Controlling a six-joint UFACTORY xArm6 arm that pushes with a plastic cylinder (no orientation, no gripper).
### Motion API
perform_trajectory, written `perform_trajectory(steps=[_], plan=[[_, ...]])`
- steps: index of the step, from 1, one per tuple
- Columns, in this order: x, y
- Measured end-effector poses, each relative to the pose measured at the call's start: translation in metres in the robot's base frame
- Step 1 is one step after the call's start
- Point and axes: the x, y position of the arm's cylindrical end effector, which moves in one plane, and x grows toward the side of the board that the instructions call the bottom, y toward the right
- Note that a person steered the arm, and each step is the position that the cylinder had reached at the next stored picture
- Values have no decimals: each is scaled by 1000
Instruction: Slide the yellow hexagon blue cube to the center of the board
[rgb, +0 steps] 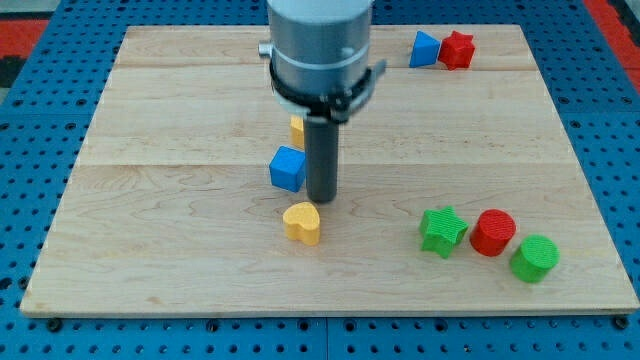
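Near the table (150, 260) centre, my tip (321, 200) is seen just to the view's right of the blue cube (287, 168), touching it or nearly so; contact cannot be confirmed. No fingers are fitted to this rod, so no finger state applies. A yellow block (297, 130), largely hidden behind the rod, is noted just above the blue cube toward the view's top; its shape cannot be made out. A yellow heart (302, 222) is recorded just below the tip, toward the view's bottom, apart from the cube. At the view's top right, a blue triangle (424, 48) and a red star (457, 49) are found touching side by side. At the lower right, a green star (442, 231), a red cylinder (492, 232) and a green cylinder (535, 258) are set in a close row.
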Motion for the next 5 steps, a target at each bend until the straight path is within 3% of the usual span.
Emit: perform_trajectory(steps=[1,2,4,5], plan=[[5,-56],[-27,-60],[-78,15],[-85,7]])
